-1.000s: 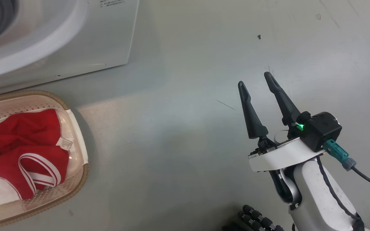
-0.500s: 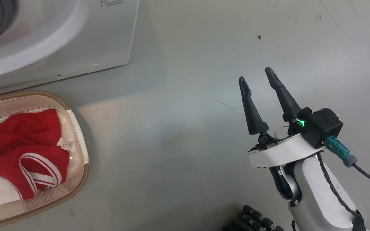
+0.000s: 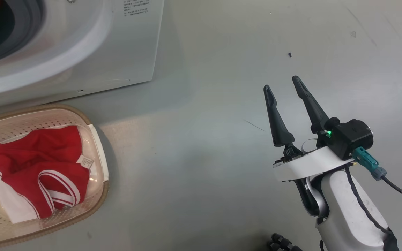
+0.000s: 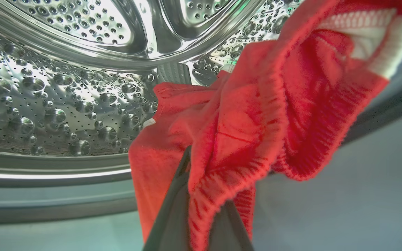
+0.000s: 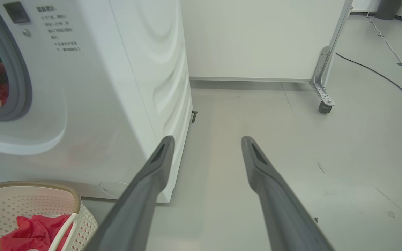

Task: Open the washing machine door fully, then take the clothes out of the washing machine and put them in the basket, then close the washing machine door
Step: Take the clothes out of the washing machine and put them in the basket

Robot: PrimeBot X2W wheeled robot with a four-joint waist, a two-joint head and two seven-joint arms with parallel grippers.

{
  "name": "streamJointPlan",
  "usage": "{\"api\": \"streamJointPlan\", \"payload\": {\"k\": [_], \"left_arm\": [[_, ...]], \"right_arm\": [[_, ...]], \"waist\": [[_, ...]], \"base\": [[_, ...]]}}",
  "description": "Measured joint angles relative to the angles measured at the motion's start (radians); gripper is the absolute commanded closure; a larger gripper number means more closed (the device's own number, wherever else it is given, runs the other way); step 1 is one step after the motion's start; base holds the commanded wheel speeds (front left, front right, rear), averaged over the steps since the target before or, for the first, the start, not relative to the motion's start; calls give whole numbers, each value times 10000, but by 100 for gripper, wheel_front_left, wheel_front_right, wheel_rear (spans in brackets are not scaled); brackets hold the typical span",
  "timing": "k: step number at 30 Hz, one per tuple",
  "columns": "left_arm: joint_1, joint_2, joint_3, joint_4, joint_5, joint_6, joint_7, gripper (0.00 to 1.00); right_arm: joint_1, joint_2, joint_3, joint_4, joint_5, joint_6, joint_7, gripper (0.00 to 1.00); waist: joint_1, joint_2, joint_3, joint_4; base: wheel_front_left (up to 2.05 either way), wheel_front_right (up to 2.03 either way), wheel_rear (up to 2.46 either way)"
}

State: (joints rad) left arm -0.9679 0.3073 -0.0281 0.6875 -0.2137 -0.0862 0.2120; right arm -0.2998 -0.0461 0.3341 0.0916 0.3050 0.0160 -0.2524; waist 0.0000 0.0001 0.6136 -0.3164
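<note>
Grey floor [image 3: 201, 157] around spread right claw [image 3: 281, 83]

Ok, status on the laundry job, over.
Left gripper shut on a red garment at the drum mouth. Right gripper open, idle above the floor. Other clothes in the basket. No obstruction seen.

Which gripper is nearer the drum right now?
Left. The left gripper points into the drum, shut on a red garment; the right gripper hangs open above the floor, right of the washing machine.

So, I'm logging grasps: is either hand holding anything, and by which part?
The left hand pinches a red garment by its ribbed edge; the right hand is open and empty.
</note>
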Motion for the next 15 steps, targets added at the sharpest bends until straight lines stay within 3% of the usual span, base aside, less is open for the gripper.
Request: {"api": "streamJointPlan", "payload": {"k": [15], "left_arm": [[1744,-803,-407,464,-151,-174,-1707,100]], "right_arm": [[368,-21,-387,575,-194,109,-4,0]], "waist": [[0,0,-1470,500]], "base": [[0,0,0]]}}
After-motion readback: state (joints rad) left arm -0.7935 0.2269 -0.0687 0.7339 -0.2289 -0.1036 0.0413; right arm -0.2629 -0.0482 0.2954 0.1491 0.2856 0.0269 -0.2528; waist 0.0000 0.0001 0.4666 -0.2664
